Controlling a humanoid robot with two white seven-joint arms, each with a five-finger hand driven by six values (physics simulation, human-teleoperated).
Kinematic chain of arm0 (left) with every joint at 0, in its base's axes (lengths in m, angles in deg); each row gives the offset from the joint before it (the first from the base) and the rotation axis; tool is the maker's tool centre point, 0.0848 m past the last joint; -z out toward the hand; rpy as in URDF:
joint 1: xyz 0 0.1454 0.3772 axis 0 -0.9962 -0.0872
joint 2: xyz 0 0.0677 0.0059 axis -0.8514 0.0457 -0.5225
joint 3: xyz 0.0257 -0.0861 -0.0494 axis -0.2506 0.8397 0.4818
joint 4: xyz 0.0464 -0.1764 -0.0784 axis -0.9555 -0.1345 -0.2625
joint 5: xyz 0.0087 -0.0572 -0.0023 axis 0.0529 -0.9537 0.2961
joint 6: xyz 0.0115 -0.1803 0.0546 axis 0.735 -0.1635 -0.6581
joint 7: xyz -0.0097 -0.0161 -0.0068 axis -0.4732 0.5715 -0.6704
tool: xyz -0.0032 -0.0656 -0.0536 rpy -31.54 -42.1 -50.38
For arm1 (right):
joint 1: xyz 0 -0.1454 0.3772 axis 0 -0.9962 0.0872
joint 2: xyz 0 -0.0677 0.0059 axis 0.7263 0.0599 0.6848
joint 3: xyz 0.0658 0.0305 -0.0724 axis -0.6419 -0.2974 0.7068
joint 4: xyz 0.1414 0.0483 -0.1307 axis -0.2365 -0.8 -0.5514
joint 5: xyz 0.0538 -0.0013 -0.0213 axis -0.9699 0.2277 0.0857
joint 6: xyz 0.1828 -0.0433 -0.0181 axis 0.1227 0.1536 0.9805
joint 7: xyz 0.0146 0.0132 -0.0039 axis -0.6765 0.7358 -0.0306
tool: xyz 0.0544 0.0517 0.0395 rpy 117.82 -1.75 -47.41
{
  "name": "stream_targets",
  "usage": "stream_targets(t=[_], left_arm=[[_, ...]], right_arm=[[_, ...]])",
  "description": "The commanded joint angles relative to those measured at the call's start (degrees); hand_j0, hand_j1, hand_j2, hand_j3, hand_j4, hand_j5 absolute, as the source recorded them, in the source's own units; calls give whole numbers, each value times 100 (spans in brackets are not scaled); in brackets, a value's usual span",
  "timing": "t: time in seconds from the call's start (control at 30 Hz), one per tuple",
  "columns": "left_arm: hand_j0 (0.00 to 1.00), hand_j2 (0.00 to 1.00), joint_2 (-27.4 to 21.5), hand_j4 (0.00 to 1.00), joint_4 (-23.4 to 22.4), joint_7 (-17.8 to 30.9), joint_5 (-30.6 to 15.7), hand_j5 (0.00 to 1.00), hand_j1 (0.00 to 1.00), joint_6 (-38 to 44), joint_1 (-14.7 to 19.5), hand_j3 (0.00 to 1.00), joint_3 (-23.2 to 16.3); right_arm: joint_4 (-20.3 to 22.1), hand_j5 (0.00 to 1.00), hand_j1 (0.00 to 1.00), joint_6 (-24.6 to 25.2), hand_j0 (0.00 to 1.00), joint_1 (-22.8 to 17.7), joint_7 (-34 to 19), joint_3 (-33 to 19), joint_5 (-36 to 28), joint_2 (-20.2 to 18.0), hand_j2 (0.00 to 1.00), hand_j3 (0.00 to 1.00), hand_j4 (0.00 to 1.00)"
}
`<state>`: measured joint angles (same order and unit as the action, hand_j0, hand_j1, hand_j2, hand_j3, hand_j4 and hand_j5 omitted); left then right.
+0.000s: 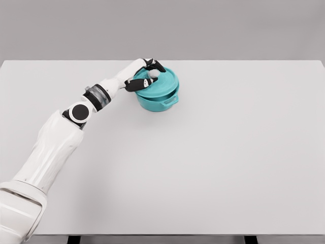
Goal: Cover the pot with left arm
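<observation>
left hand [144, 74] reaches in over the teal pot [158, 99], fingers pinching the pale knob [154, 73] of the teal lid [161, 84]; the top grip keeps the lid level. lid is at the pot rim, not yet seated, at the far left-centre of the white desk [228, 152]. judged: seating and release remain. right arm not seen.

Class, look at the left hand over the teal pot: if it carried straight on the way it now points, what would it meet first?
Nothing new: the left hand is already at the lid on the pot, fingers around its knob. Beyond lies bare table, though depth is uncertain.
</observation>
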<state>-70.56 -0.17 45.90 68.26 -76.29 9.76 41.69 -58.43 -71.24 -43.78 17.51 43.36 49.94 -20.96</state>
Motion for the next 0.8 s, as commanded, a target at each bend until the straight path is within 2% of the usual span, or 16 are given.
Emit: stream_targets(t=[0.0, 0.17, 0.77], left_arm=[[53, 53, 4, 53, -10, -1, -32, 53, 53, 5, 0, 53, 14], [53, 53, 13, 53, -89, -194, -32, 53, 53, 5, 18, 53, 23], [53, 53, 110, 53, -203, -203, -24, 53, 53, 13, 26, 53, -30]], right_arm=[[0, 100, 100, -4, 100, 0, -2, -1, 9, 0, 100, 100, 100], [-8, 100, 100, -4, 100, 9, -2, -1, 0, 0, 100, 100, 100], [0, 100, 100, 5, 100, 9, -2, -1, 9, 0, 100, 100, 100]])
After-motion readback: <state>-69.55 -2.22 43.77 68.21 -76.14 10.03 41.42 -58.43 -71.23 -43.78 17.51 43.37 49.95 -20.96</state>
